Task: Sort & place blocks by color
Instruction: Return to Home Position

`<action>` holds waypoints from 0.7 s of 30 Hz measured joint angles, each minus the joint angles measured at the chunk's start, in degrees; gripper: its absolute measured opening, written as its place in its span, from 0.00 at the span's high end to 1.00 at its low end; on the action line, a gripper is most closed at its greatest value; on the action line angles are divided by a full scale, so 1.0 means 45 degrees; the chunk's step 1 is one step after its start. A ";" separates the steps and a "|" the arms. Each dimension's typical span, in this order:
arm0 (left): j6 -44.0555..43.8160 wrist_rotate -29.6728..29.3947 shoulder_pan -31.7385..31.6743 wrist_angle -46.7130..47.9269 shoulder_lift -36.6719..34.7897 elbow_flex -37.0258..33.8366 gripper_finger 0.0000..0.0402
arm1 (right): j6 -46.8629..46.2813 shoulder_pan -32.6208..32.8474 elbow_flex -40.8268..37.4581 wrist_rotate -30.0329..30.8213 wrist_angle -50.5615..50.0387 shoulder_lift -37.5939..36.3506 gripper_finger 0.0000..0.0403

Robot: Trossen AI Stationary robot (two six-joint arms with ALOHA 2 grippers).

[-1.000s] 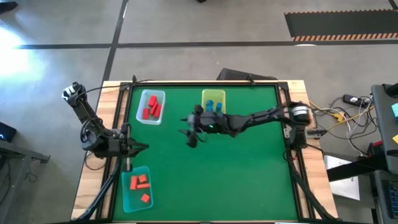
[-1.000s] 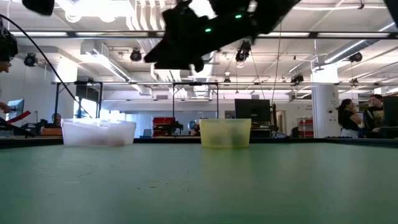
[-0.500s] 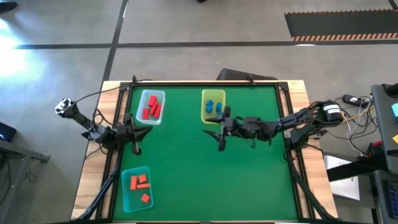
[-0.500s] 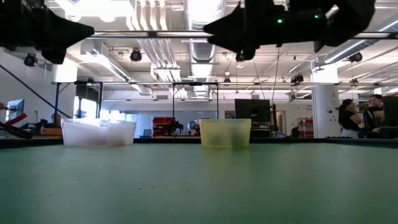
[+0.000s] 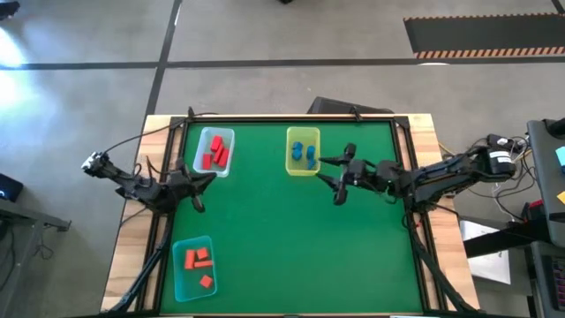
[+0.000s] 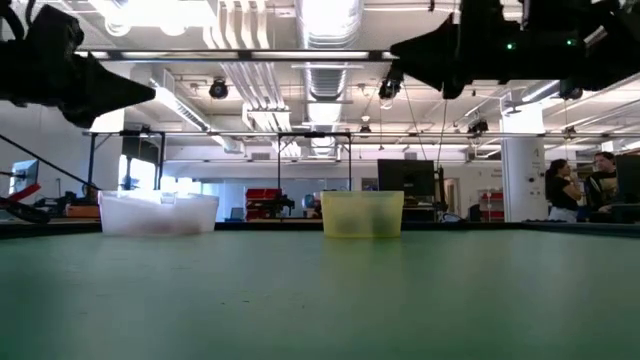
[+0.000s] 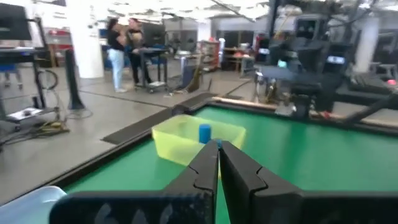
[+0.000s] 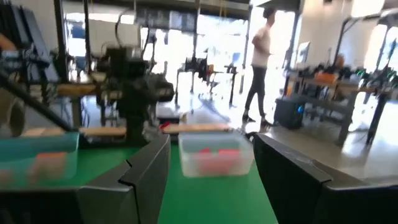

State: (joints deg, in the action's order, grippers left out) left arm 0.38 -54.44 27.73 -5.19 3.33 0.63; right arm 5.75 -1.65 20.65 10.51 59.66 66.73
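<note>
Nearest the front edge, on the left side of the flat green mat [image 5: 291, 247], lies the teal tray [image 5: 184, 288], a translucent rectangle. It holds four small solid orange-red blocks [image 5: 196, 259].

Mid-table, left arm: it lies low and folded, with its elbow outside the wooden table frame. The left gripper [image 5: 201, 189] sits over the left margin of the mat, between the teal tray and the pale tray, nearer the pale one. Its two dark wedge-shaped fingers [image 7: 242, 174] are pressed together at the tips and grasp nothing.

Mid-table, right arm: it reaches in from the right edge, nearly straight. The right gripper [image 5: 331, 179] is just beside the near right corner of the yellow-green tray. Its fingers [image 8: 146, 171] are spread wide, with nothing between them. In the low view both grippers show as dark shapes raised clear of the mat.

Toward the far edge, the pale tray [image 5: 225, 134] is frosted and thin-walled and contains the red blocks [image 5: 214, 153], which are short bars. To its right, the yellow-green tray [image 5: 303, 134] contains the blue blocks [image 5: 305, 152].

Beyond the table, people [image 6: 560, 190] stand in the room.
</note>
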 joint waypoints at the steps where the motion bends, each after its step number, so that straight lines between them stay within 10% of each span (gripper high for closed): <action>1: -0.0162 0.0025 -0.0202 -0.0041 0.0005 -0.0028 1.00 | 0.0093 -0.0059 -0.0234 -0.0023 0.0382 -0.0148 0.46; 21: -0.1638 0.2424 -0.4812 0.0252 0.0617 -0.0061 1.00 | 0.0198 -0.1060 -0.4441 -0.1352 0.5710 -0.1054 0.46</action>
State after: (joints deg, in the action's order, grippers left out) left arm -6.99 -43.53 6.07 -4.06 6.11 0.36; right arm 6.64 -6.42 0.67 4.43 85.36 61.99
